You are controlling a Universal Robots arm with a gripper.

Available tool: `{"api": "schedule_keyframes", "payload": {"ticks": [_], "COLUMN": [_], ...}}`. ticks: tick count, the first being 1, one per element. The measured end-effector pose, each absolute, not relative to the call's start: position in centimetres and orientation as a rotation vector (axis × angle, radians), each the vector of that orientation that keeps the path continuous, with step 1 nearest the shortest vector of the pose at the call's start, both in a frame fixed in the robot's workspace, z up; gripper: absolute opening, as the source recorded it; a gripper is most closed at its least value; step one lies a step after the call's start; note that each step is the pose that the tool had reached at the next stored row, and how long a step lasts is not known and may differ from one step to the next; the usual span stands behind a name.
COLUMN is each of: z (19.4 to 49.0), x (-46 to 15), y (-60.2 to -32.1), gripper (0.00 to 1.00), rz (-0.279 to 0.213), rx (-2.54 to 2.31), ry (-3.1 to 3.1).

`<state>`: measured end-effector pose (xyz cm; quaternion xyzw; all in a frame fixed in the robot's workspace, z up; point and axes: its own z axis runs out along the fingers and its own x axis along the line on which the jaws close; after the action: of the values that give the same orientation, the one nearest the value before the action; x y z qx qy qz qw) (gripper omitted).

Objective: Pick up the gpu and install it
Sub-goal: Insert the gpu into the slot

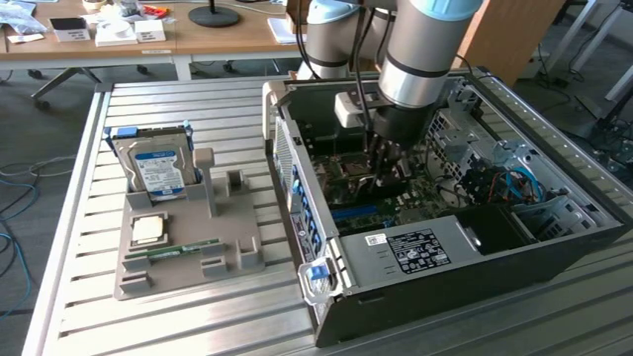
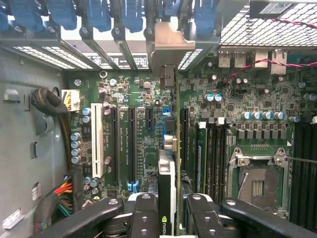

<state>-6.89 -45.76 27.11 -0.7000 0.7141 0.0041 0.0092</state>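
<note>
Inside the gripper (image 2: pixel 168 212), the gpu (image 2: pixel 167 171)

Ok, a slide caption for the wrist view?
Gripper holds the gpu edge-on over the motherboard, its bracket by the blue slot clips.

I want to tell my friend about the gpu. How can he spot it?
Look inside the open black computer case, where the gripper reaches over the green motherboard. The gpu is the thin card standing on edge between its fingers. Unlike the flat board parts, it has a silver end bracket.
</note>
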Motion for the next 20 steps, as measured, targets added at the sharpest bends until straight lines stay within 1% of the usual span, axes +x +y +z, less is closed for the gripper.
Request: {"api": "schedule_keyframes", "payload": {"ticks": [20], "z": [26.76], "x": [-7.57], "y": [-45.77], "gripper": [0.27], "rz": [0.013], "rx": [-2.186], "ry": [2.230]}}
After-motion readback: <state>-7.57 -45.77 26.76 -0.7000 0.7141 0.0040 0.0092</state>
